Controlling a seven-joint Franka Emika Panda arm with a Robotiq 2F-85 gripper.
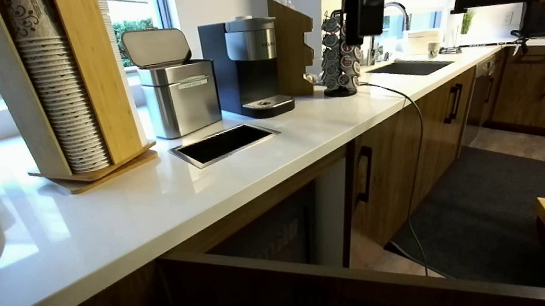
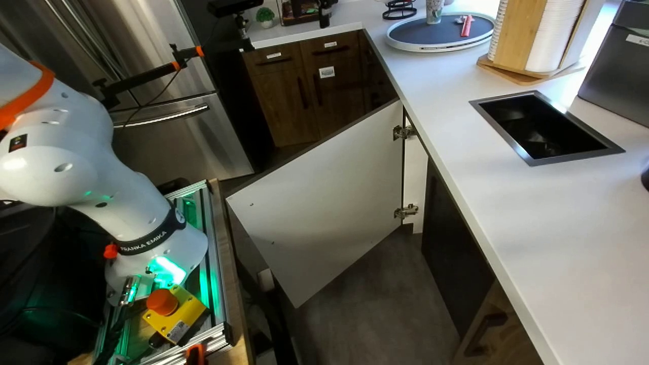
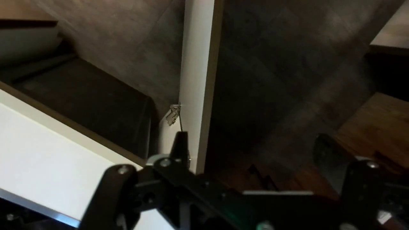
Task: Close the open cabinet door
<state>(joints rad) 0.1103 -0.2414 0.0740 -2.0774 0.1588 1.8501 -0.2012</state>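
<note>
The cabinet door stands wide open. In an exterior view its dark outer face [image 1: 291,298] crosses the bottom of the picture. In an exterior view its white inner face [image 2: 329,197] shows, with two hinges at the cabinet side. In the wrist view the door [image 3: 198,80] is seen from above as a pale panel with a brown top edge. My gripper [image 3: 252,145] is open with its fingers wide apart and holds nothing. The door's edge lies just right of the left finger in the picture. In an exterior view the gripper [image 1: 365,35] hangs above counter height.
The white countertop [image 2: 456,116] with a square inset opening [image 2: 547,126] runs above the cabinet. A cup rack [image 1: 115,79], a steel bin [image 1: 181,99] and a coffee machine [image 1: 256,65] stand on it. The robot's wooden base table [image 2: 238,304] stands near the door's free edge.
</note>
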